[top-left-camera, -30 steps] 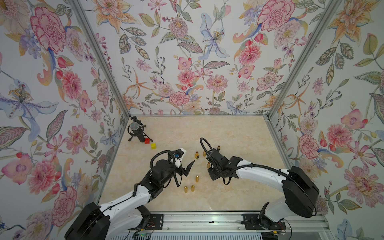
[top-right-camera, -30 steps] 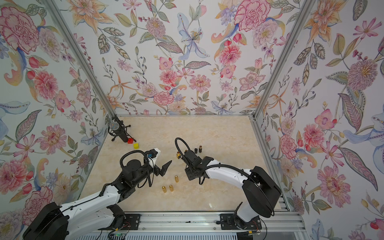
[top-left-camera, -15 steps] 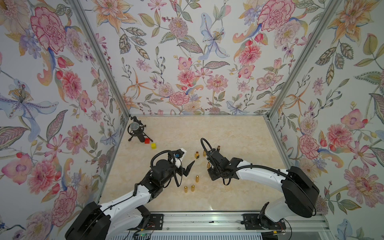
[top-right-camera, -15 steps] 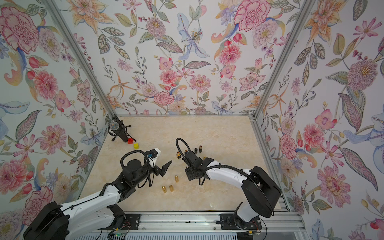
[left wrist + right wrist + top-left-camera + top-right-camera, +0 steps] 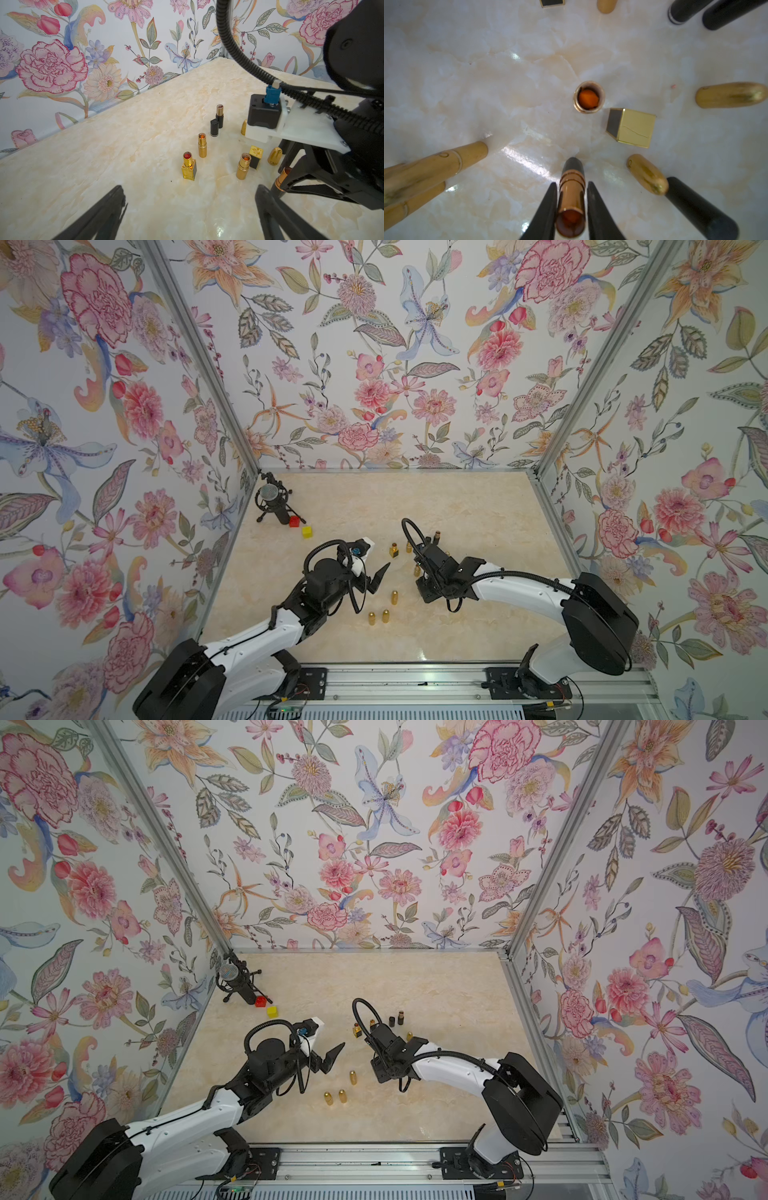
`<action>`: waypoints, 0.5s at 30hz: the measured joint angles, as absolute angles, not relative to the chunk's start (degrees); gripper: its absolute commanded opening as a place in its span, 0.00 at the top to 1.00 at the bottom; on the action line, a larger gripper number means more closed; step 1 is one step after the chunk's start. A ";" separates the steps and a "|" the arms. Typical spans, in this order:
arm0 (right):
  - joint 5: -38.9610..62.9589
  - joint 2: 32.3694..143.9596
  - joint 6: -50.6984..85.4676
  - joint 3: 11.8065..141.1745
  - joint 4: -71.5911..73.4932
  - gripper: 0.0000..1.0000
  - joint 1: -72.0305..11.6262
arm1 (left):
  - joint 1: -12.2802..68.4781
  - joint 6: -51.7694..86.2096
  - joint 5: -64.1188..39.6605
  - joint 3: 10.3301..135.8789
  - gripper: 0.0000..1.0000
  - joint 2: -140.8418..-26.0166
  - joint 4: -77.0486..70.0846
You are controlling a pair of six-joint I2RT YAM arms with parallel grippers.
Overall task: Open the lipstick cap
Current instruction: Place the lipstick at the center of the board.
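Currently, far left in both top views, one microphone (image 5: 270, 495) on a small tripod is standing in the back corner of the marble table (image 5: 465, 506). One red cube (image 5: 294, 521) and one yellow cube (image 5: 307, 531) are sitting close beside it, not touching each other.

Next along, my left pincer (image 5: 189, 188) is hovering over the table with its fingers (image 5: 116, 199) spread wide, gripping nothing.

Near it, three capped gold lipsticks (image 5: 385, 616) are standing upright in a loose triangle.

Further right, the uncapped cluster. I am counting four open tubes there, all upright with mouths up: one square gold tube (image 5: 189, 167), two round gold tubes (image 5: 202, 145) and one black tube (image 5: 219, 116). Loose caps, five counted: two black caps (image 5: 214, 127), one square gold cap (image 5: 256, 156) and two bullet-shaped gold caps (image 5: 274, 155).

Rightmost, my right pincer (image 5: 572, 184) is pointing straight down over the task lipstick (image 5: 571, 203), the fifth open one. It is standing on its black base at the edge of that cluster, long axis vertical. Its copper mouth is pointing up at my wrist camera, with the orange stick showing inside. My fingers (image 5: 548, 207) are flanking the copper sleeve very closely, one on each side. Whether they are pressing it or just clear of it, I cannot tell.
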State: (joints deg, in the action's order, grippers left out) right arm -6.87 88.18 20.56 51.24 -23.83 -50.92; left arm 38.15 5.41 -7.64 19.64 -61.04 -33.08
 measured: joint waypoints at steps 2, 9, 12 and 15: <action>-6.87 88.18 20.56 51.27 -23.81 0.69 -50.92 | 38.15 5.41 -7.75 19.64 0.01 -61.12 -33.06; -6.48 86.56 20.58 51.27 -24.18 0.61 -50.92 | 38.15 5.41 -8.32 19.64 0.01 -61.12 -33.08; -6.52 84.23 20.78 51.40 -25.61 0.59 -50.92 | 38.15 5.45 -8.29 19.64 0.01 -61.01 -33.06; -6.63 81.69 20.78 52.53 -28.10 0.58 -50.94 | 38.15 5.65 -8.19 19.64 0.01 -59.96 -33.01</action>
State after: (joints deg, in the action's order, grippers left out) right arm -6.63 81.69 20.78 52.53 -28.10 -50.94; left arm 38.15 5.65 -8.19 19.64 -59.96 -33.01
